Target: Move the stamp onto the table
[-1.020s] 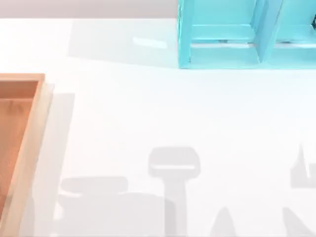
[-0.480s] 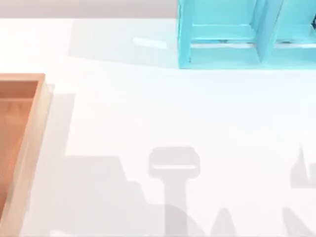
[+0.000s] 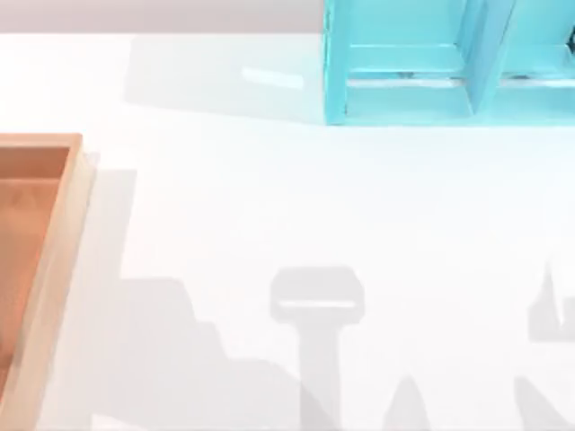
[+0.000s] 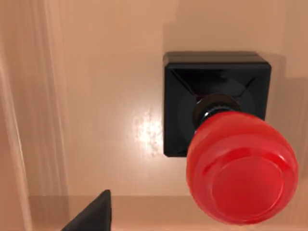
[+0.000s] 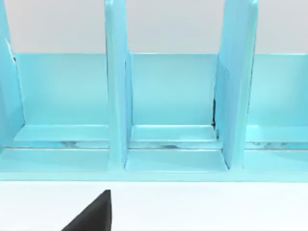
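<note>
**Bg: tray + shelf, soft shadows**

Orange-brown wooden tray (image 3: 40, 269) at 9 o'clock in top view, cut by frame edge; raised rim, smooth floor w/ a bright glare spot in left wrist view. Light-blue shelf unit (image 3: 431, 72) at 1 o'clock, upright dividers, open compartments. Pale grey wall strip behind at 12. Grey shadows pooled at 6 o'clock.

The glossy white worktop (image 3: 296, 206) carries 2 things: an orange-brown wooden tray (image 3: 56, 269) at its left edge and a light-blue shelf unit (image 3: 404, 103) at its far right. Inside the tray (on its floor) stands the stamp (image 4: 216, 103), black base down.
</note>
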Motion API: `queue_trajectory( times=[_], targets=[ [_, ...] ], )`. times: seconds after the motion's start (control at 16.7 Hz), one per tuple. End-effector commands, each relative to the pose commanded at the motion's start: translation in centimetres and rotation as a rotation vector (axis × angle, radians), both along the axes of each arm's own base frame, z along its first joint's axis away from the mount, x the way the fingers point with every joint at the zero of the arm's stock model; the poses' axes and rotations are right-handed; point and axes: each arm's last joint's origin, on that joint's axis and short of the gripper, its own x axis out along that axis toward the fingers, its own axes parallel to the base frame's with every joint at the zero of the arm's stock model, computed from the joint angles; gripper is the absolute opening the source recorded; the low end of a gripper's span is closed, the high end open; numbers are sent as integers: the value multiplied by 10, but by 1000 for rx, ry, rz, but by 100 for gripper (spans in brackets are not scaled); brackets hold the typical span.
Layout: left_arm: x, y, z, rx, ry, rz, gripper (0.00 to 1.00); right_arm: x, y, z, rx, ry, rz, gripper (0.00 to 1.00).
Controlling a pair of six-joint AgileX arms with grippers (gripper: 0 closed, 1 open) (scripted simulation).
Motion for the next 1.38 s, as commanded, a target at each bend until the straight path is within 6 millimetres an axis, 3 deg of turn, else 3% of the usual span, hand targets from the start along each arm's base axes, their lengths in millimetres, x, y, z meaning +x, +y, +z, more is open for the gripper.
queue_trajectory(
  times=[0.36, 0.66, 1.38],
  targets=[
    [-2, 0, -64, 3, -8, 0, 100, 0, 0, 0, 0, 0, 0, 100],
    [-3, 0, -69, 2, -5, 0, 100, 0, 0, 0, 0, 0, 0, 100],
    [-3, 0, -69, 2, -5, 0, 10, 0, 0, 0, 0, 0, 0, 100]
  ],
)
